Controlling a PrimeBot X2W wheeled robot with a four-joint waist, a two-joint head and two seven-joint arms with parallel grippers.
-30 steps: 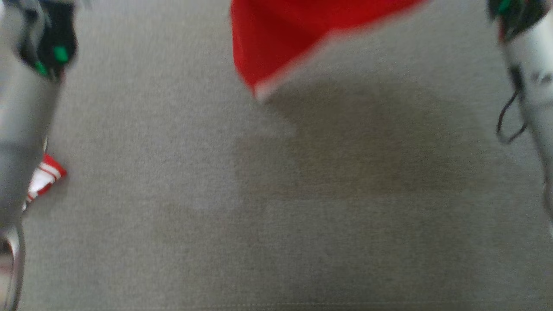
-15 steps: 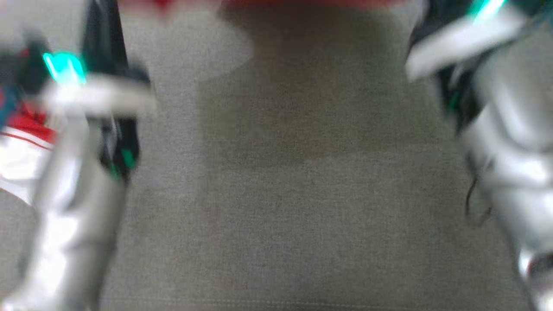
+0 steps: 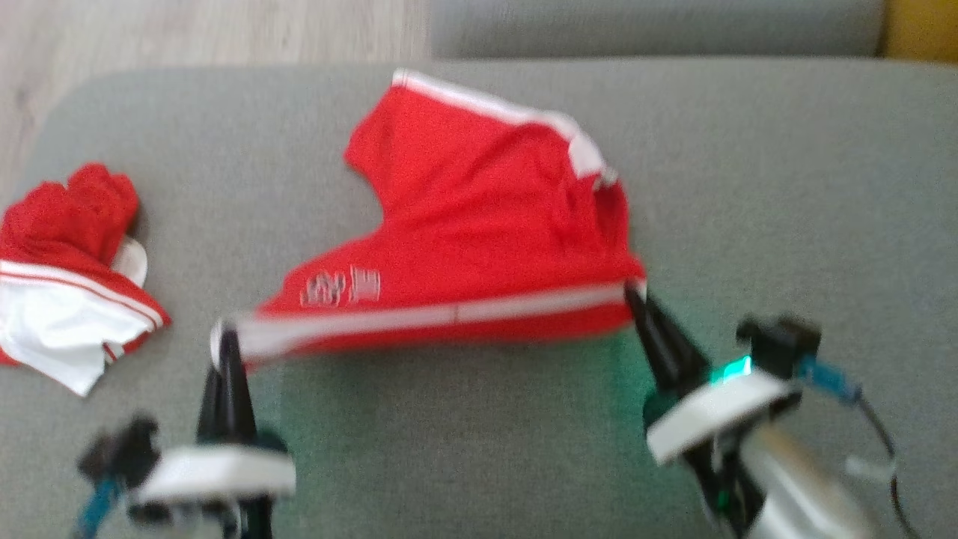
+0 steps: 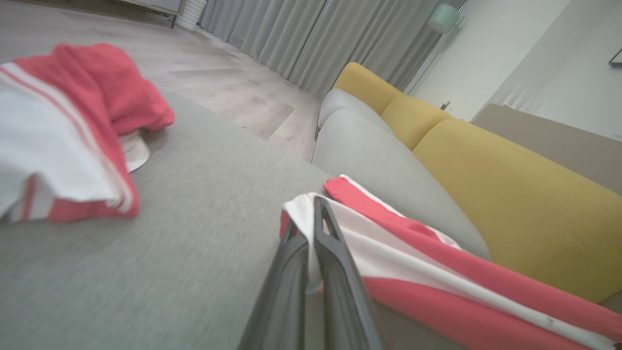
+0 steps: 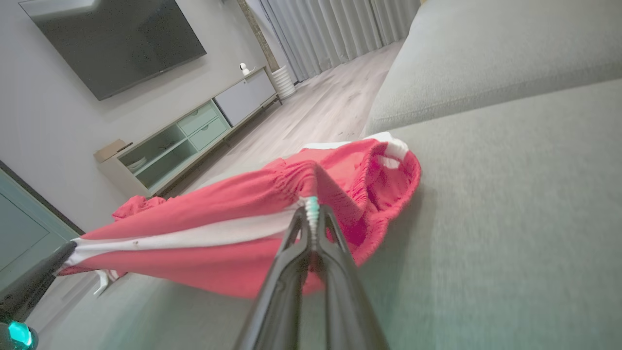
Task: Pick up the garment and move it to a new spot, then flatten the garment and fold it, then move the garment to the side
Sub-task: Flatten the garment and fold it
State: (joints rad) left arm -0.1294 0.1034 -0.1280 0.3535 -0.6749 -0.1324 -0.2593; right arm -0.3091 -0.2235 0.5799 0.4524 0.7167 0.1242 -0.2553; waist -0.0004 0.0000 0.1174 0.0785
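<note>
Tilted up since a second ago, the head camera now takes in the far edge of the grey cushion (image 3: 479,449), and the red cloth that hung with one corner down is drawn out between both claws. These red shorts (image 3: 479,224) with a white side stripe sit mid-cushion, far part resting on it, near edge held taut. Well apart, at the cushion's left end, the jersey (image 3: 67,299) lies crumpled, its white red-striped part nearest the robot. The left gripper (image 3: 227,344) is clamped on the stripe's left end; the right gripper (image 3: 635,299) is pinched closed on the gathered waistband corner
</note>
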